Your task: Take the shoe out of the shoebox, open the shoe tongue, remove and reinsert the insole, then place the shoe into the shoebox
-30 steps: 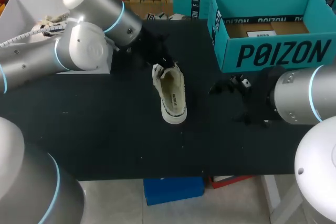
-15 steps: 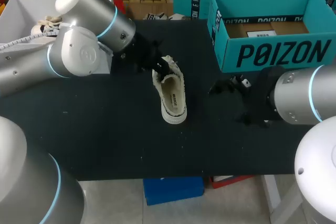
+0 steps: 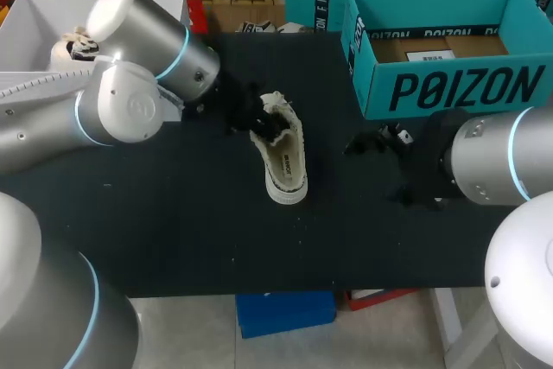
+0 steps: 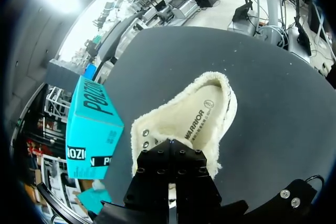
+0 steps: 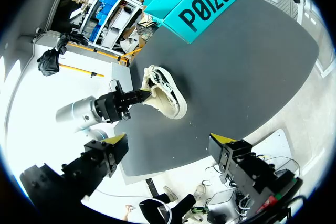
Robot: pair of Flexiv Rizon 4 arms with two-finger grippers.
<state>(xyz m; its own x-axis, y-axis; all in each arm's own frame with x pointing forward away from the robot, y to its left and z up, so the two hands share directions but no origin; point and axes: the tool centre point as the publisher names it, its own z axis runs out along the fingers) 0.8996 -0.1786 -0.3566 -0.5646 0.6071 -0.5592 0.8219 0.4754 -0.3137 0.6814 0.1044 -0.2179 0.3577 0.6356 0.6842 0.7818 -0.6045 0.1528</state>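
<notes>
Your left gripper (image 3: 257,118) pinches the upper end of the shoe (image 3: 286,162) at frame centre. Your right gripper (image 5: 169,140) hangs right of it, jaws spread wide.

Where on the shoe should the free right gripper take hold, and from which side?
The heel collar, probably from above, one finger inside and one outside. The shoe sits sole down, opening up, and the left gripper occupies the laced end. The right gripper is open, off to the side.
</notes>
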